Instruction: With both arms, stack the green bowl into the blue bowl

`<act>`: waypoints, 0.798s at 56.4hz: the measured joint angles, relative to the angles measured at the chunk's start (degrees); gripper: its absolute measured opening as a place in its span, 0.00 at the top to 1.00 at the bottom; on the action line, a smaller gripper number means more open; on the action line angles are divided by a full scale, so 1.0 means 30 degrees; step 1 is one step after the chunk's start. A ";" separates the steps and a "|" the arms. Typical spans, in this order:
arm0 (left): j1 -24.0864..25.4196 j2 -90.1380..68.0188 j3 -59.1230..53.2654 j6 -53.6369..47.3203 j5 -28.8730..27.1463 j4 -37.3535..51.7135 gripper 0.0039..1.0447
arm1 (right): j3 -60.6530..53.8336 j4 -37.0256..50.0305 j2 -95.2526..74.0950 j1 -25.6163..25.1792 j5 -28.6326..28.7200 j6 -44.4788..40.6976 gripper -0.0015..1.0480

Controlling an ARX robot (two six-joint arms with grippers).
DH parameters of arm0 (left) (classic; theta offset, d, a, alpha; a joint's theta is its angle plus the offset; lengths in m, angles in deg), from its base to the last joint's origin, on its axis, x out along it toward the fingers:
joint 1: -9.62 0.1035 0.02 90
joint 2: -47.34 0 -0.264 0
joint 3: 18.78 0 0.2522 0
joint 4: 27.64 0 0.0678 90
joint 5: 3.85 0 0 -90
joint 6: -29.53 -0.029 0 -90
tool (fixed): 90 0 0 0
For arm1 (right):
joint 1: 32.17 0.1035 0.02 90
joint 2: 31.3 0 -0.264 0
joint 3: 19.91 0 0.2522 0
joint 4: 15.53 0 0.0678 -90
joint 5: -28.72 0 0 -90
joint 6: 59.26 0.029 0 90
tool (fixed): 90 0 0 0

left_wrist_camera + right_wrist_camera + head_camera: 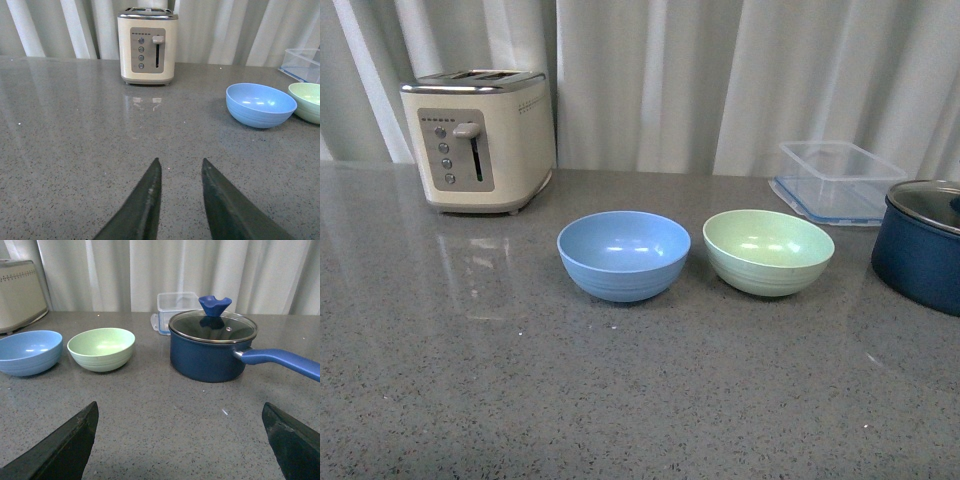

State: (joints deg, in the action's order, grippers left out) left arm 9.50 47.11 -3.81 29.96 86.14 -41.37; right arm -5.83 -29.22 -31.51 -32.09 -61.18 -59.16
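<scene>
The green bowl (768,250) stands on the worktop (620,400) just beside the blue bowl (623,254), untouched. The left gripper (181,162) is narrowly apart and the right gripper (179,407) is wide, both empty. Approaching the green rim seems next.

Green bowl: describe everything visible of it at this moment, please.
The green bowl is pale mint, round and plastic-looking, with faint ribbed rings low on its outer wall. It stands upright and empty on the grey speckled counter, with light glinting off its inside. In the front view it sits just right of the blue bowl, with a narrow gap between them, so they do not touch. The navy lidded pot is further right, and a clear container stands behind. Only the counter touches it.
</scene>
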 joint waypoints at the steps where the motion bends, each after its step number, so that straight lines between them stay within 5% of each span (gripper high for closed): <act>1: 0.0000 0.0000 0.0000 0.0007 0.0000 0.0000 0.68 | 0.0000 0.0000 0.0000 0.0000 0.0000 0.0000 0.10; 7: 0.0000 0.0000 0.0000 0.0000 0.0007 0.0000 0.46 | 0.1100 -0.1676 -0.2004 -0.1362 0.5370 0.0226 0.10; 12: 0.0000 0.0015 0.0000 0.0000 0.0000 0.0000 0.29 | 0.2900 -0.0714 -0.4845 -0.1180 0.7898 0.1202 0.10; 18: 0.0000 0.0015 0.0000 0.0000 0.0000 0.0000 0.11 | 0.5362 0.0277 -0.8218 0.0007 0.8233 0.1872 0.10; 21: 0.0000 0.0015 0.0000 -0.0029 0.0000 0.0000 0.04 | 0.7089 0.0495 -1.0805 0.0947 0.7971 0.2280 0.10; 28: 0.0000 0.0015 0.0000 -0.0044 0.0007 0.0000 0.06 | 1.2546 -0.0182 -1.8731 0.2506 0.5625 0.3599 0.10; 45: 0.0000 0.0015 0.0000 -0.0044 0.0000 0.0000 0.06 | 2.0560 -0.1319 -2.9543 0.2885 0.0729 0.4430 0.10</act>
State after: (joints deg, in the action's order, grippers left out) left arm 9.50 47.16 -3.81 29.83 86.14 -41.37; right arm 55.85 -33.17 -120.14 -23.43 -58.99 -45.87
